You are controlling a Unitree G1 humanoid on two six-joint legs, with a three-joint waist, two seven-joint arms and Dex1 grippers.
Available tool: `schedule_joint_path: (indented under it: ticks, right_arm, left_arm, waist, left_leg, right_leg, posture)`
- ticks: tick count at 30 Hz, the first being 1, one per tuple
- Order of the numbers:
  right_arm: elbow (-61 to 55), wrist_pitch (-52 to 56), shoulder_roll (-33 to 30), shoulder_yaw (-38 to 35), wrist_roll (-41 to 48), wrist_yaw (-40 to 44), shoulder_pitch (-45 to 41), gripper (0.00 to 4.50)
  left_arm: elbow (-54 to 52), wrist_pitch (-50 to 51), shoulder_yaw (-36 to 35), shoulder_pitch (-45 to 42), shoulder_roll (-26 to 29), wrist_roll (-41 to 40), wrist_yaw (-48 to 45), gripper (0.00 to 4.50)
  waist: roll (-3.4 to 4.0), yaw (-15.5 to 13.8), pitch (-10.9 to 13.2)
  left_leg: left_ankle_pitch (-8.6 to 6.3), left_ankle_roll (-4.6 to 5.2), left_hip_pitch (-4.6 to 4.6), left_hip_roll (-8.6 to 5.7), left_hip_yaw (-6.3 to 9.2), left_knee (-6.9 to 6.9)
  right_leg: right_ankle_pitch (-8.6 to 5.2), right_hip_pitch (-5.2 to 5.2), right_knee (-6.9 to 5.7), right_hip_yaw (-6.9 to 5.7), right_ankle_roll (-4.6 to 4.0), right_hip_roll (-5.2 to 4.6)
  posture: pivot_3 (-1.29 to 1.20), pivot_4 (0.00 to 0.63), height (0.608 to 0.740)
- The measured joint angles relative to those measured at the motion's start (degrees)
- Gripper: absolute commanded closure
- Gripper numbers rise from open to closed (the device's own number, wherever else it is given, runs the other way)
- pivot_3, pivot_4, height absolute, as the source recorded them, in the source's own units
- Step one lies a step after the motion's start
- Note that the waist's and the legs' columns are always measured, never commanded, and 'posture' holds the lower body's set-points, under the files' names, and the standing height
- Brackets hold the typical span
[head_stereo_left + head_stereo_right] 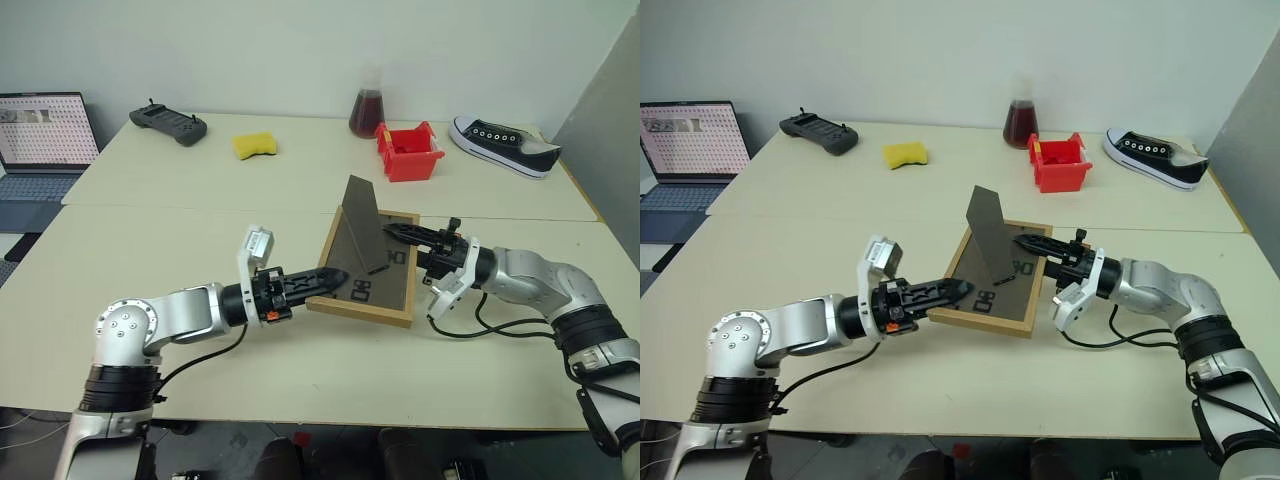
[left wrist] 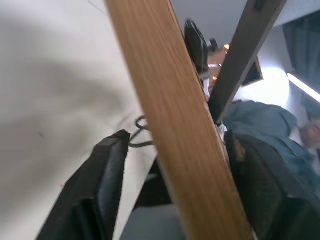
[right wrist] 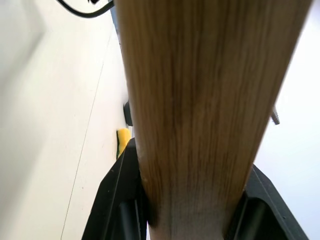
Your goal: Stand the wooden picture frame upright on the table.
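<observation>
Left gripper (image 1: 335,280) pointed toward 3 o'clock, fingers spread; right gripper (image 1: 392,232) pointed toward 9 o'clock, fingers clamped.

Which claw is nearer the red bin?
Right. The right claw grips the wooden picture frame's edge on the side facing the red bin; the left claw straddles the opposite edge.

wall (image 1: 300,40) — plain pale | grey panel (image 1: 610,130) — right side
</observation>
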State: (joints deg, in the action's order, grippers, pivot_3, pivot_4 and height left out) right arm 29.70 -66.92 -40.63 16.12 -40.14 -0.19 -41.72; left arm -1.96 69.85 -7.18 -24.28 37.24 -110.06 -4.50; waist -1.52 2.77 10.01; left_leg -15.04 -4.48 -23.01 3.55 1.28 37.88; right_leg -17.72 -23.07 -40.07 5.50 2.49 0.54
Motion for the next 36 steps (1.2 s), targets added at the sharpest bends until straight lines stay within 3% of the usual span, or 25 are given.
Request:
schedule_joint_path:
  ticks: [3,6,9,11,14,19,26,27,28,36]
  right_arm:
    - [1.9,1.7,-0.5,1.6,11.5,7.4,0.7,3.15]
    - [0.7,11.6,1.4,3.4,27.9,20.3,3.6,3.15]
    - [-4.7,35.1,7.8,3.3,48.2,35.4,6.2,3.16]
    - [-7.4,45.5,9.3,3.0,54.3,39.2,6.2,3.16]
    - [-10.4,70.7,14.1,0.1,68.7,45.9,4.0,3.16]
    - [-4.2,83.2,19.2,-1.7,72.6,52.4,-0.8,3.16]
    - [8.0,82.2,22.1,-2.3,67.4,60.5,-2.5,3.16]
    - [8.4,81.5,22.3,-2.6,66.6,61.2,-2.5,2.47]
    - [8.6,80.9,22.5,-2.8,65.9,61.8,-2.5,2.41]
    - [6.2,80.2,21.7,-3.8,62.4,64.2,2.1,0.55]
  left_arm:
    - [-0.4,-1.2,-3.5,1.2,4.9,3.3,-1.8,0.0]
    - [-4.6,-4.3,-4.7,2.2,6.5,12.2,-3.7,0.0]
    - [-13.0,-13.7,-0.2,2.6,8.5,35.0,-4.6,0.0]
    - [-14.5,-17.0,0.9,2.7,7.9,41.2,-4.8,0.0]
    - [-20.3,-23.7,2.2,4.2,6.7,50.9,-8.0,0.0]
    - [-24.8,-27.8,2.6,8.1,4.9,55.5,-13.6,0.0]
    - [-25.5,-29.3,3.0,12.7,4.9,60.8,-18.8,0.0]
    - [-25.5,-29.3,3.0,12.7,4.7,61.2,-19.0,0.0]
    - [-25.5,-29.3,3.0,12.7,4.4,61.7,-19.4,0.0]
    - [-24.7,-29.6,3.0,12.5,2.9,65.7,-22.1,0.0]
  waist:
    - [0.0,0.3,0.0]
    - [0.0,0.4,0.0]
    - [0.13,0.1,0.1]
    - [0.14,0.0,0.1]
    - [0.14,-0.1,0.1]
    - [0.15,-0.4,0.1]
    - [0.15,-0.8,0.1]
    - [0.15,-0.8,0.1]
    - [0.15,-0.8,0.1]
    - [0.15,-0.9,0.1]
  left_leg:
    - [-0.01,0.02,0.0,0.02,0.0,-0.02]
    - [-0.01,0.02,0.04,0.07,0.11,0.02]
    - [0.0,0.0,0.19,0.05,0.12,0.01]
    - [0.0,0.0,0.17,0.06,0.13,0.02]
    - [0.0,0.0,0.15,0.07,0.11,0.0]
    - [-0.14,0.25,0.14,0.04,0.06,-0.01]
    - [-0.16,0.28,0.08,0.04,0.03,0.0]
    - [-0.16,0.28,0.08,0.05,0.04,-0.01]
    - [-0.16,0.28,0.08,0.06,0.05,-0.01]
    - [-0.16,0.28,0.07,0.08,0.06,-0.01]
  right_leg:
    - [0.0,0.01,0.01,0.0,-0.01,0.01]
    - [0.0,0.21,0.07,-0.12,-0.01,-0.02]
    - [0.0,0.4,0.1,-0.15,-0.02,-0.02]
    - [0.0,0.4,0.11,-0.19,-0.02,-0.01]
    - [0.0,0.37,0.14,-0.2,-0.02,0.01]
    - [0.0,0.34,0.17,-0.16,-0.02,0.04]
    - [0.0,0.24,0.15,-0.14,-0.02,0.06]
    - [0.0,0.24,0.15,-0.15,-0.01,0.06]
    - [0.0,0.23,0.14,-0.16,-0.02,0.07]
    - [0.0,0.23,0.12,-0.17,-0.01,0.09]
  posture:
    - [0.0,0.15,0.74]
    - [0.0,0.15,0.74]
    - [0.0,0.15,0.74]
    - [0.0,0.15,0.74]
    - [0.0,0.15,0.74]
    - [0.0,0.15,0.74]
    - [0.0,0.15,0.74]
    - [0.0,0.15,0.74]
    - [0.0,0.15,0.74]
    - [0.0,0.15,0.74]
